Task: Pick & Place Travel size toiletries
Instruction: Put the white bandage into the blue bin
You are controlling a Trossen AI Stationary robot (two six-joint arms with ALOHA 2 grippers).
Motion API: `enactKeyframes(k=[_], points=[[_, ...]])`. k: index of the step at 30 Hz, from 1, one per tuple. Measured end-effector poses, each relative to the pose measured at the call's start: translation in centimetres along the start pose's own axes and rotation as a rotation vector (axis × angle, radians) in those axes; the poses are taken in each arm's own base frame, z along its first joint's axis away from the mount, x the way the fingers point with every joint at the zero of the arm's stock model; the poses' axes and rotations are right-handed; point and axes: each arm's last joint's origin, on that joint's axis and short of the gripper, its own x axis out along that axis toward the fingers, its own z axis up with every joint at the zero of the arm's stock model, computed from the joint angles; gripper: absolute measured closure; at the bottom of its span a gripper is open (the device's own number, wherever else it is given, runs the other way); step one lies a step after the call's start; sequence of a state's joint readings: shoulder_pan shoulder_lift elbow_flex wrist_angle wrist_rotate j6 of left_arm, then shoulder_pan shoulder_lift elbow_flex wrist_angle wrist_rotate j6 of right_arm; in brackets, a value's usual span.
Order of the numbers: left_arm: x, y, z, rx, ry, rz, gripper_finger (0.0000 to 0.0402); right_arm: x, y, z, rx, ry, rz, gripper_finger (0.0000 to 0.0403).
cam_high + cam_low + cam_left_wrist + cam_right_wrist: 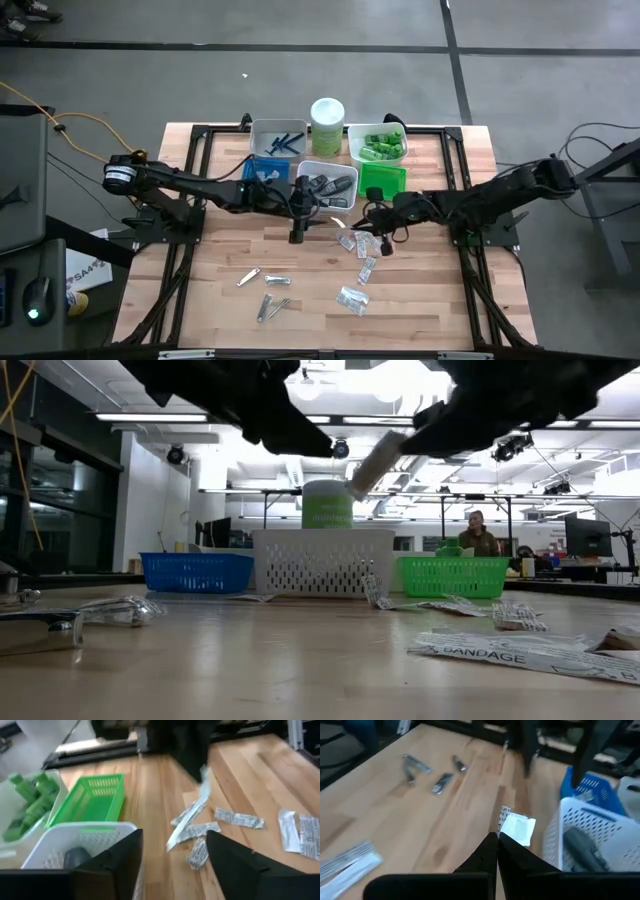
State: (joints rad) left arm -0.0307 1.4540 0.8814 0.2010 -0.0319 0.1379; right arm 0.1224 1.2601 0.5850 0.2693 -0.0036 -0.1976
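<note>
A: Item one, clear packet (516,829) — where, and lying how?

B: Pinched at its end by the right hand (497,836), fingers closed on it, raised off the bench (430,290) just beside the white tray (330,168). In the low view its long axis slants down toward the tray side.

A: Room round it?

B: Tight toward the trays: white tray next to it, green tray (384,180) behind. More packets (362,250) lie scattered under and in front; silver clippers (268,295) sit well apart toward the front-left. The bench's front edge is far off.

A: Arms?

B: Right arm stretches in low from the right edge. Left hand (172,862) hangs over the white tray's near corner, fingers parted, nothing between them; its arm reaches in from the left.
</note>
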Motion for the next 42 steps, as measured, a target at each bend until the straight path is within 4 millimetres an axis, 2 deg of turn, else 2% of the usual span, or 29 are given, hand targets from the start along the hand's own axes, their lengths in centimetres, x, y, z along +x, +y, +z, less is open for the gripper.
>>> enactKeyframes(k=[4, 8, 13, 27, 32, 42], points=[[0.3, -0.4, -0.3, 0.029, 0.016, -0.014, 0.0131, 0.9, -0.9, -0.2, -0.002, -0.037, -0.025, 0.04], [0.9, -0.4, -0.9, 0.03, 0.047, 0.01, 0.0105, 1.3, -1.4, 0.1, -0.001, -0.109, 0.004, 0.04], [1.6, -0.5, -1.7, 0.034, 0.087, 0.017, 0.0101, 1.4, -1.8, 0.4, -0.004, -0.169, 0.028, 0.04], [1.7, -0.4, -1.2, 0.026, 0.031, 0.02, 0.0101, 1.5, -2.3, 0.2, 0.005, -0.157, 0.009, 0.04], [1.7, -0.4, -0.9, 0.005, 0.001, 0.015, 0.0129, 1.5, -2.3, 0.2, 0.004, -0.156, -0.001, 0.04], [1.7, -0.5, -0.7, -0.035, -0.019, -0.011, 0.0248, 1.5, -2.3, 0.1, 0.006, -0.151, -0.02, 0.04]])
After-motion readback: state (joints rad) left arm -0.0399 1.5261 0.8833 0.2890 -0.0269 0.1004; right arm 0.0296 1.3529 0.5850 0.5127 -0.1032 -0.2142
